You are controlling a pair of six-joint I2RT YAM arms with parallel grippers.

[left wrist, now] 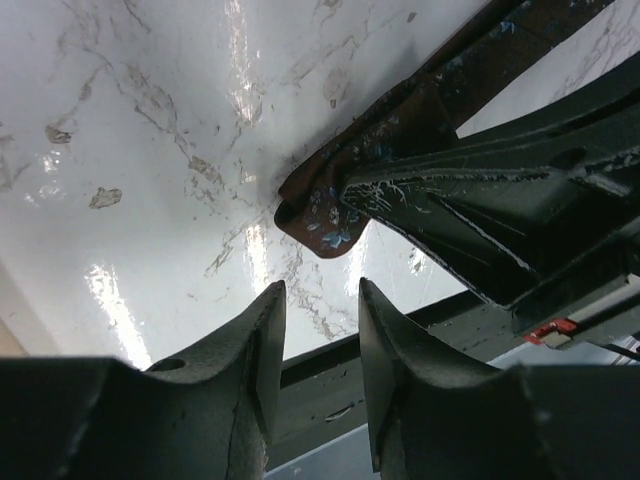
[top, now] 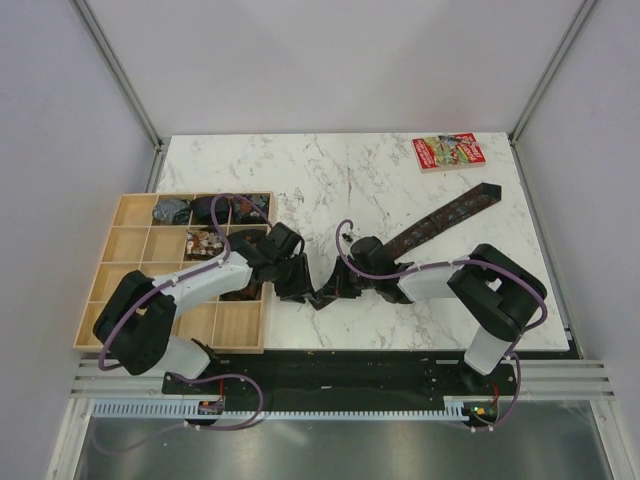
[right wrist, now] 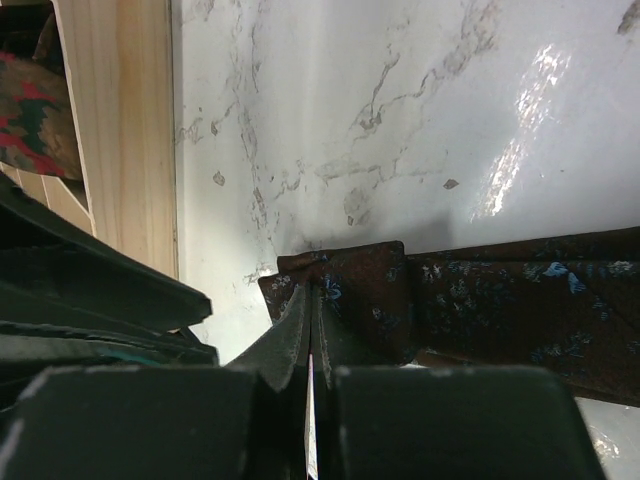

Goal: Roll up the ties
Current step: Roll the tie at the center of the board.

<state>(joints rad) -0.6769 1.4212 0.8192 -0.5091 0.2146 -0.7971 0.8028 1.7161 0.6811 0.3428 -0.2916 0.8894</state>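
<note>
Rolling starts at the tie's near end; the first turn is the step in hand. The tie [top: 440, 222] lies flat on the marble table [top: 300, 170]. It runs diagonally from the far right, near the red booklet [top: 447, 152], down to the middle of the near side between the two arms.

The right gripper [right wrist: 310, 305] is clamped on the folded end [right wrist: 345, 290]. Its wrist view shows the fingers pressed together with the fabric doubled over them: one short fold, no full turn yet. The left gripper [left wrist: 320, 300] stands partly apart with nothing between its fingers, just beside the folded end and facing the right gripper. The wooden tray [top: 130, 245] sits to the left, with a few rolled ties [top: 205, 225] in its far compartments.

Judgement on doing the step well:
- The fabric looks soft and thin, so the fold will likely spring open if it is let go unsupported.
- The left gripper should take the fold across its full width, close to the right fingers, before the right one releases.
- Each turn should stay square to the tie's length, or the roll will cone out sideways.
- Light tension along the loose length should tighten the roll. Too much may drag the whole tie over the smooth marble.
- The two grippers are nearly touching, so finger collision is the main hazard.

Progress on this tie is early: almost all its length lies unrolled.
</note>
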